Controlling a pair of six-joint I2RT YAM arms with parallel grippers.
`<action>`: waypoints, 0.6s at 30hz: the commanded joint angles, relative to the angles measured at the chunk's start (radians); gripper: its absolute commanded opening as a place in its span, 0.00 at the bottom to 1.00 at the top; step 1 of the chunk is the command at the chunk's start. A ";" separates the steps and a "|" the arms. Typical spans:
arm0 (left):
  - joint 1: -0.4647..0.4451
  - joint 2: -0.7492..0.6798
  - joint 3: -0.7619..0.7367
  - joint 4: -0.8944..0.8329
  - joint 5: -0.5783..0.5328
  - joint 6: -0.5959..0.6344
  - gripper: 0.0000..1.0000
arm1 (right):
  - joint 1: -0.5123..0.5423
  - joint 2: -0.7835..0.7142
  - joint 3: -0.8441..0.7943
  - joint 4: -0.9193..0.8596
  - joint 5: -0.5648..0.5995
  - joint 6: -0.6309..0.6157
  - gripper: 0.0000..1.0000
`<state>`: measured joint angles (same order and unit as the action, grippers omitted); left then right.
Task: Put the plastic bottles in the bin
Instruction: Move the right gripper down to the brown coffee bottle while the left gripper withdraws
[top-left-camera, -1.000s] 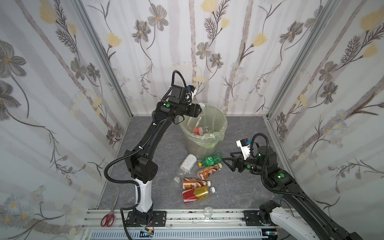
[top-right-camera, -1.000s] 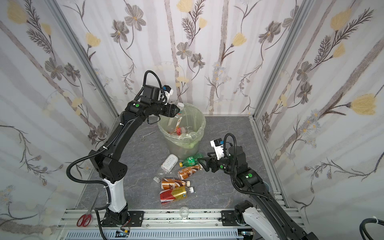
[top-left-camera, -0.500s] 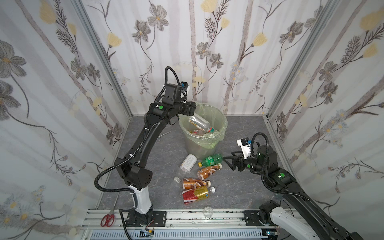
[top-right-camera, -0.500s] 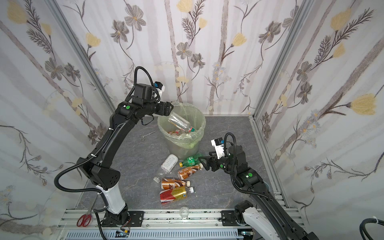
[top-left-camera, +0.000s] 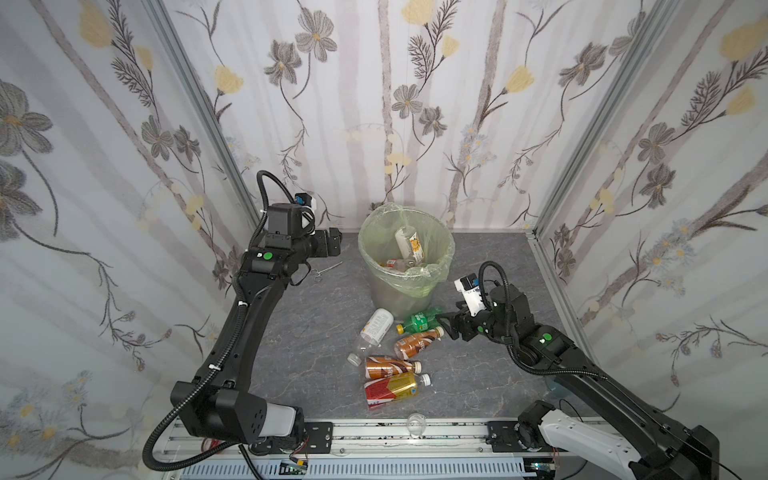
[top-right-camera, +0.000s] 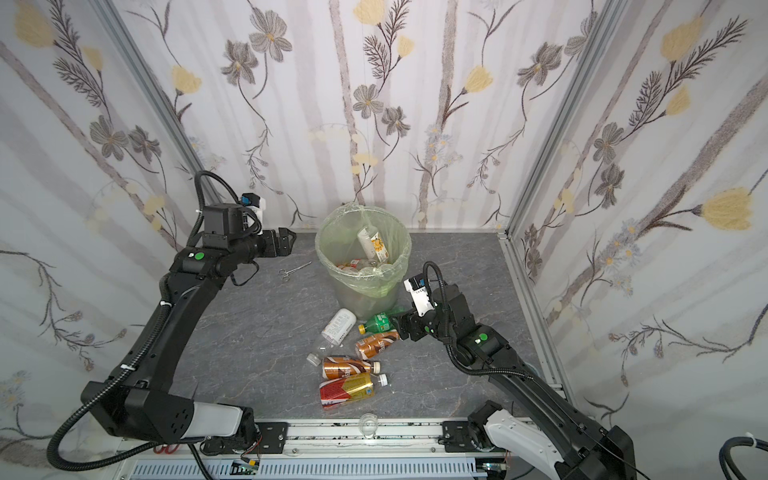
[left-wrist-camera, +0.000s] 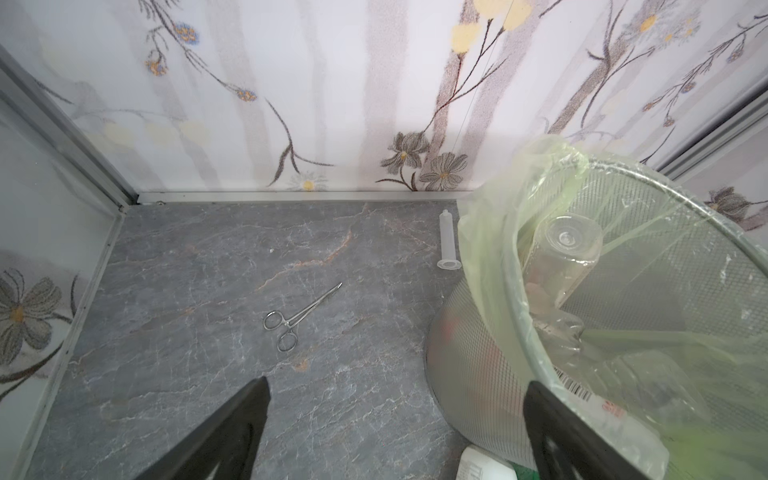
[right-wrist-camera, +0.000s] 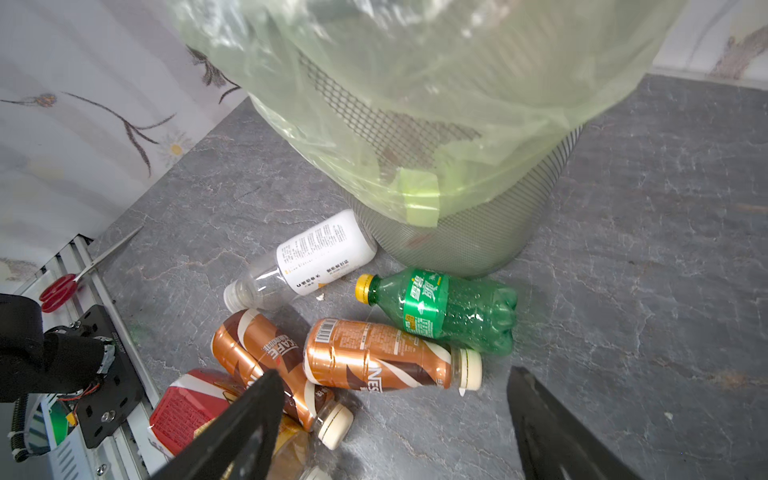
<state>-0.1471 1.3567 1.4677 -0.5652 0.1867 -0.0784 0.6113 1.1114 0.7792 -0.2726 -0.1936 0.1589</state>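
Inside the bin (top-left-camera: 386, 295), count several plastic bottles (top-left-camera: 409, 245) as deposited and five as left on the floor (top-left-camera: 316, 332) just beside it; note left gripper (left-wrist-camera: 397, 384) spread wide, empty, near the rim, and right gripper (right-wrist-camera: 395, 374) parted, empty, above a brown bottle (right-wrist-camera: 365, 353).

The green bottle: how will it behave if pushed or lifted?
The green bottle lies on its side, so it would probably roll when pushed. It looks empty, hence likely light. Its see-through plastic wall may dent under a squeeze.
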 joint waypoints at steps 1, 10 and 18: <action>0.033 -0.048 -0.078 0.112 0.053 -0.017 0.97 | 0.011 0.008 0.012 0.029 0.051 -0.068 0.84; 0.177 -0.094 -0.227 0.195 0.089 -0.129 1.00 | 0.079 0.064 0.036 -0.036 0.144 -0.262 0.83; 0.193 -0.128 -0.371 0.252 0.107 -0.166 1.00 | 0.121 0.114 0.034 -0.090 0.155 -0.488 0.82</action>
<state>0.0429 1.2388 1.1221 -0.3721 0.2829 -0.2176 0.7212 1.2133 0.8097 -0.3408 -0.0486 -0.2012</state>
